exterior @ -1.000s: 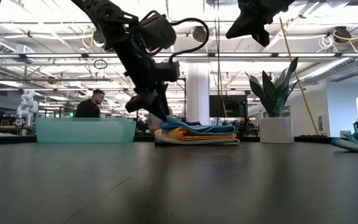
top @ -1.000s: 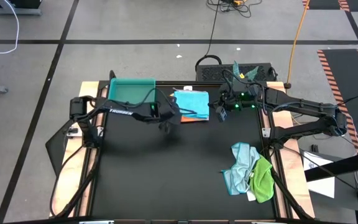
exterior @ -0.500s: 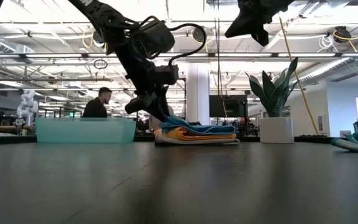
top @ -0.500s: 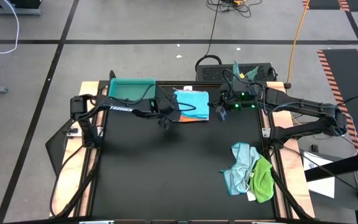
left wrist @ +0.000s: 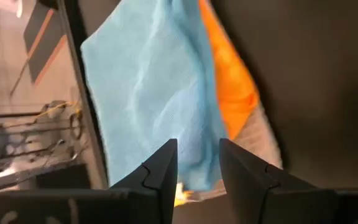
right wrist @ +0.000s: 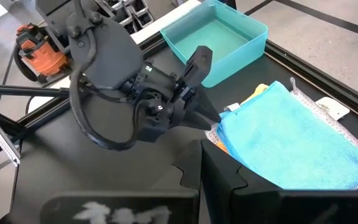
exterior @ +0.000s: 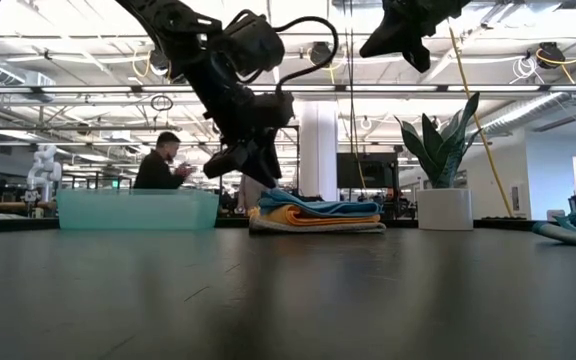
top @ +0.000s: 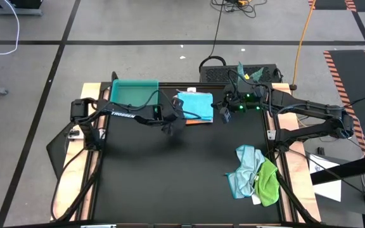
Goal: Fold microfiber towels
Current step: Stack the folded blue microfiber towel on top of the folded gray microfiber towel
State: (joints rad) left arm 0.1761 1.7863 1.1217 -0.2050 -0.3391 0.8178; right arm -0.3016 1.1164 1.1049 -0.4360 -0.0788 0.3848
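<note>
Slightly lifted since the earlier frame, the left gripper (exterior: pixel 251 165) hovers part-open and empty just beside the folded towel stack (top: pixel 194 106); the right gripper (top: pixel 222 114), shut and empty, flanks the stack's opposite side.

Two dark jointed arms, looped black cables, white lettering on the left

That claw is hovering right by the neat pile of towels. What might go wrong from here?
The left gripper, fingers apart and empty, hangs just beside the folded stack; a low sweep could drag the bright blue towel off. The loose pale blue towel and green towel overlap, so one grab might lift both.
</note>
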